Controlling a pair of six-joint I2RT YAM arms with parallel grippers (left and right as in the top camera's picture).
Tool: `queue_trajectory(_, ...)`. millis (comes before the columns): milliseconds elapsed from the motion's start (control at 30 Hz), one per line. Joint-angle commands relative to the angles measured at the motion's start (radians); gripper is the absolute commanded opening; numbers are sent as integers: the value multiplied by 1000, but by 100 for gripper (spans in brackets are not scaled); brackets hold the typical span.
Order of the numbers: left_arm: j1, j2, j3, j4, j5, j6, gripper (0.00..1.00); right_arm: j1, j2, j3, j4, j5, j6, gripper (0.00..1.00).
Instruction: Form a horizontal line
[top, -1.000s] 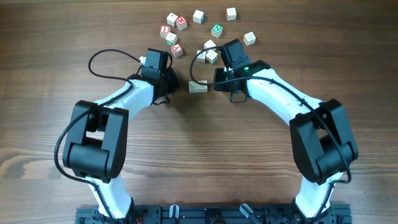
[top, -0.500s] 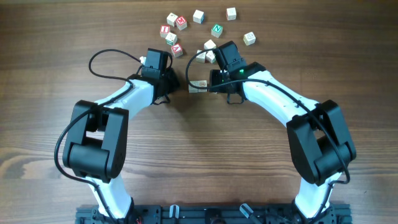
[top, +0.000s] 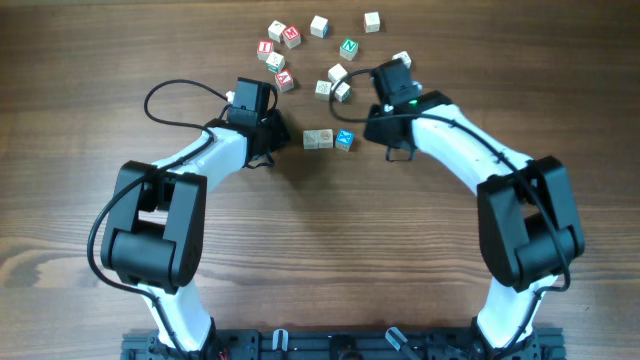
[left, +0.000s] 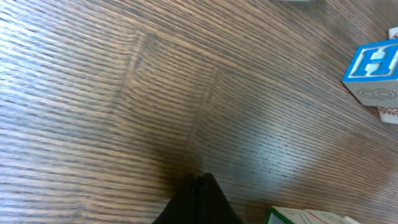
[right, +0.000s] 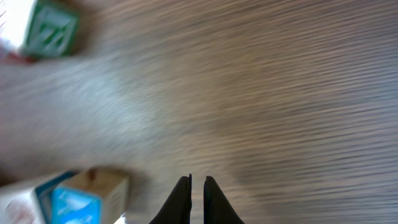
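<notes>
The horizontal line (top: 326, 139) lies at the table's middle: two pale beige cubes and a cyan-faced cube (top: 344, 139) at its right end, only the beige two touching. My left gripper (top: 279, 137) is shut and empty, just left of the row. In the left wrist view its tips (left: 199, 180) rest over bare wood. My right gripper (top: 369, 131) is shut and empty, just right of and above the cyan cube. In the blurred right wrist view its tips (right: 197, 181) are nearly together, with the cyan cube (right: 76, 200) at the lower left.
Several loose letter cubes lie behind the row, such as a red-lettered one (top: 291, 37), a green-lettered one (top: 348, 47) and a pair (top: 340, 90) near the right arm. A blue H cube (left: 375, 68) shows at the right edge of the left wrist view.
My right gripper has drawn back up and to the right, off the row. The cyan cube now lies uncovered at the row's right end. The left arm has not moved.
</notes>
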Motion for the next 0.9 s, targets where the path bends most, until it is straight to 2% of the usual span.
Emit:
queue_trajectory(0,-16,68,-32,-7,35,-10,4,-11,19,-14,2,5,40,9)
queue_trajectory(233,-60,68,-32,34,31,-10,4,-7,68,-15,6,-3,39,9)
queue_trajectory(533,-66,68,-32,43,31,-10,4,7,111,-15,32,-156,37,5)
queue_trajectory(867,-66,68,-32,66,31,-36,4,33,111,-15,84,-163,-44,5)
